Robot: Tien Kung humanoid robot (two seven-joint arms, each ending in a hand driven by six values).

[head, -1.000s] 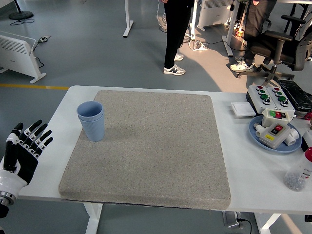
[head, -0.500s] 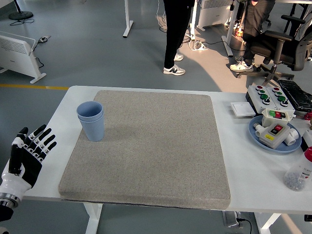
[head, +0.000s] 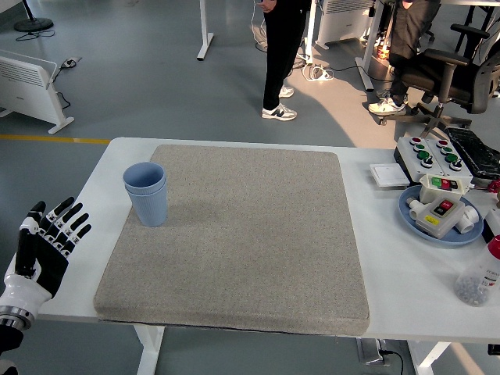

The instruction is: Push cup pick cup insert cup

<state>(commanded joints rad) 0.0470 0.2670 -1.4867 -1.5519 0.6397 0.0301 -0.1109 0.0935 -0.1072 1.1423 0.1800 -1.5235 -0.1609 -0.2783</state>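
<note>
- The blue cups (head: 146,192) already sit one inside the other: two rims show, stacked, so the count is two cups, nested and upright.
- The stack stands on the grey mat (head: 242,242), near its far left corner, well apart from everything else.
- Judging from this, pushing, picking and inserting look done; nothing obvious is left except perhaps pulling the arm clear.
- The left hand (head: 45,246) hovers at the tabletop's (head: 391,266) near left edge, fingers spread, holding nothing, well apart from the cups.
- No right hand is in view.
- Off to the right: one blue plate (head: 406,209) carrying a button box, and one clear bottle (head: 478,277).
</note>
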